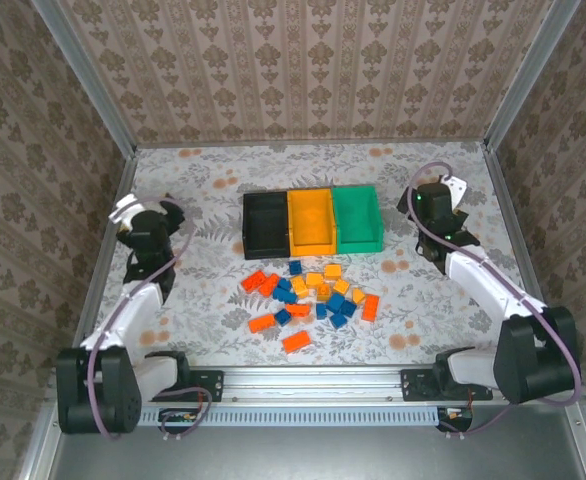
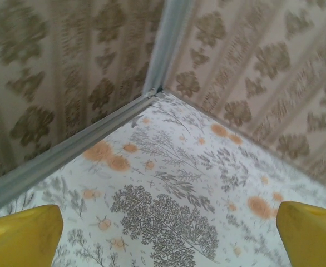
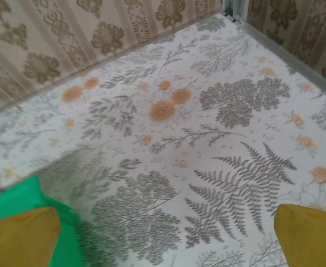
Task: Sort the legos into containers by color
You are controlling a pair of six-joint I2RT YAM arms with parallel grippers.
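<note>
Legos (image 1: 313, 295) look light, hard, smooth; pinch flat sides. Left gripper (image 2: 166, 245) and right gripper (image 3: 166, 239) spread wide, holding nothing.

Two white-linked arms (image 1: 136, 312) with black joints, lilac cables (image 1: 92, 372), yellow jaws.

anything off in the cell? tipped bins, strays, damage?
Nothing stands out. The bins stand upright in a row, the legos lie clustered on the table just in front, and the left gripper and right gripper are open, off to the sides.
</note>
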